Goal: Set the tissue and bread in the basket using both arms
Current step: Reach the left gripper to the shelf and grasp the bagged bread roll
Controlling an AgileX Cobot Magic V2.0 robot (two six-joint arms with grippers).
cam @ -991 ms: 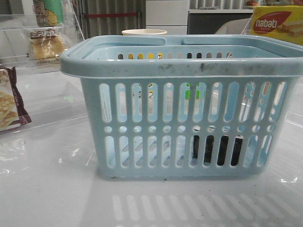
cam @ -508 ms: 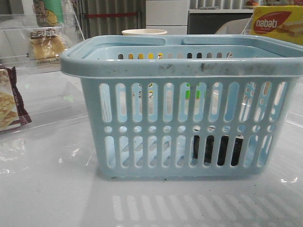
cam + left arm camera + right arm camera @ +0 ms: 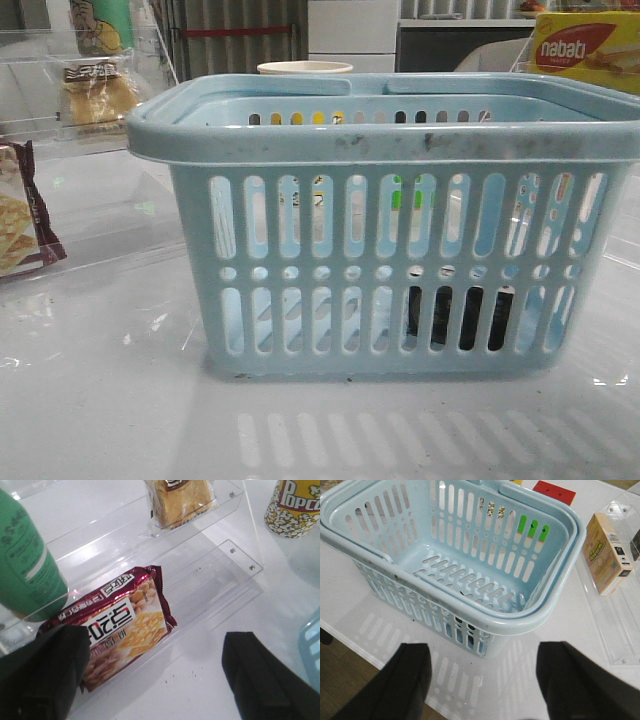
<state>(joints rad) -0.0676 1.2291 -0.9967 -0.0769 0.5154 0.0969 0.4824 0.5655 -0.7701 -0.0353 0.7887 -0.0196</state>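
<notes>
Left jaws wide over cracker packet (image 3: 125, 630), bread (image 3: 182, 500) beyond, apart.

The basket (image 3: 385, 225) sits mid-worktop (image 3: 100, 400); crackers (image 3: 22, 215) lie left, bread (image 3: 98, 92) behind them, far left.

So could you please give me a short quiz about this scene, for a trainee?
1. True or false: the bread lies in a clear tray.
2. Which lies nearest the left gripper? A crackers, B popcorn, C bread.
3. Is the right gripper open or shut?
Key: 1 true; 2 A; 3 open.
</notes>
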